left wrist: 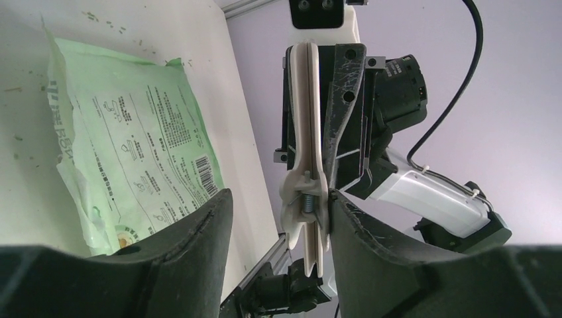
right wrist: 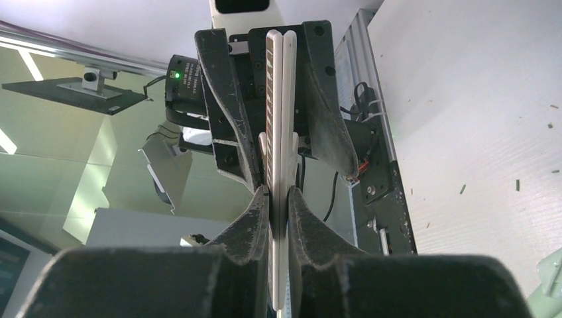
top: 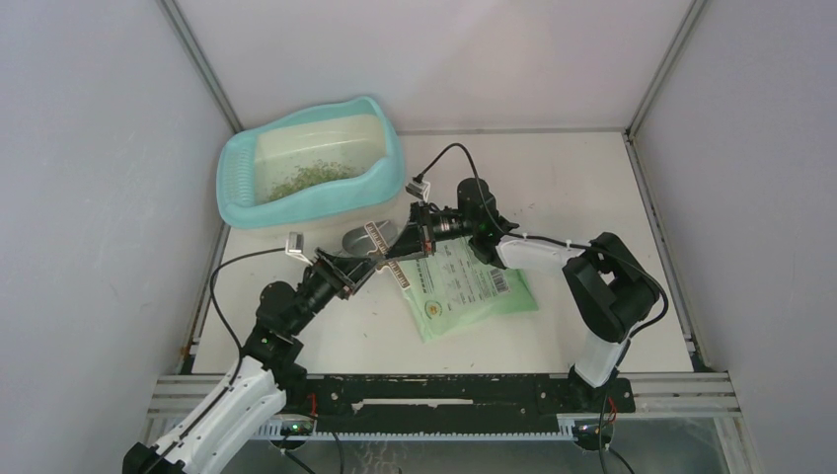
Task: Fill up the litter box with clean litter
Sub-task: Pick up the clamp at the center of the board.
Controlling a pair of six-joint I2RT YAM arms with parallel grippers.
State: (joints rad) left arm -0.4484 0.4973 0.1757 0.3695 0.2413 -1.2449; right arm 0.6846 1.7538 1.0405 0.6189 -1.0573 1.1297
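Note:
The turquoise litter box (top: 240, 163) stands at the back left, with a thin patch of green-beige litter (top: 311, 179) on its pale floor. Over the table in front of it, my right gripper (right wrist: 278, 199) (top: 407, 245) is shut on a flat white bag clip (right wrist: 280, 79). My left gripper (left wrist: 280, 199) (top: 367, 262) faces it with open jaws set around the clip's (left wrist: 306, 132) spring end. One finger touches the clip and the other stands well apart. The green printed bag (top: 464, 286) lies flat beneath my right gripper.
A grey metal scoop (top: 360, 239) lies on the table between the litter box and the bag. Loose granules are scattered over the white tabletop (right wrist: 477, 119). Grey walls close in the sides, and a black rail (top: 444, 395) runs along the near edge.

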